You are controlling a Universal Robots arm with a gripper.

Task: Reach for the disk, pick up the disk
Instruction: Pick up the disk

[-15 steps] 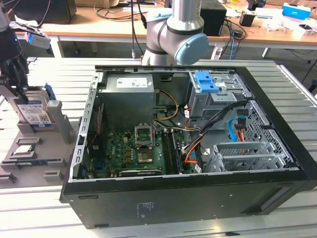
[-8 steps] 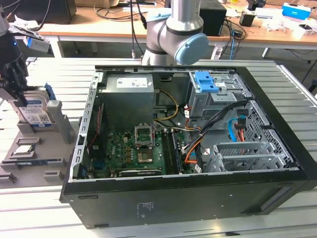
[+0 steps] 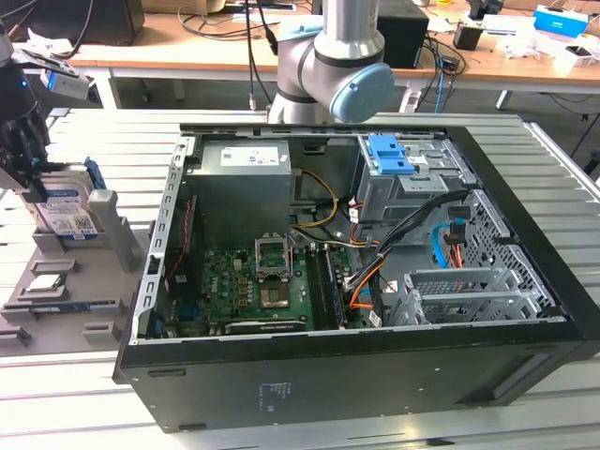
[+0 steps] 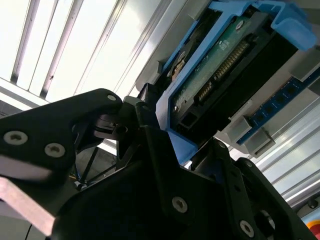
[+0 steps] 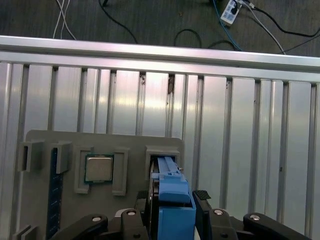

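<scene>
The disk (image 3: 75,214), silver with a blue-and-white label and blue side rails, stands on edge in a slot of the grey holder (image 3: 98,272) at the exterior view's left. My gripper (image 3: 36,183) comes down over its top, not yet shut on it. In the first wrist view the disk's blue rail (image 5: 172,200) runs between the two black fingers (image 5: 202,197), which are not yet closed on it. The second wrist view shows the disk's green circuit board and connector (image 4: 225,60) between the open fingers (image 4: 150,135). The disk's lower end still sits in the holder's slot.
The holder also carries a square chip (image 5: 98,168) and a blue memory stick (image 5: 55,200). An open computer case (image 3: 525,272) fills the middle of the slatted metal table (image 3: 84,384). The arm's base (image 3: 328,56) stands behind the case. Cluttered desks lie at the back.
</scene>
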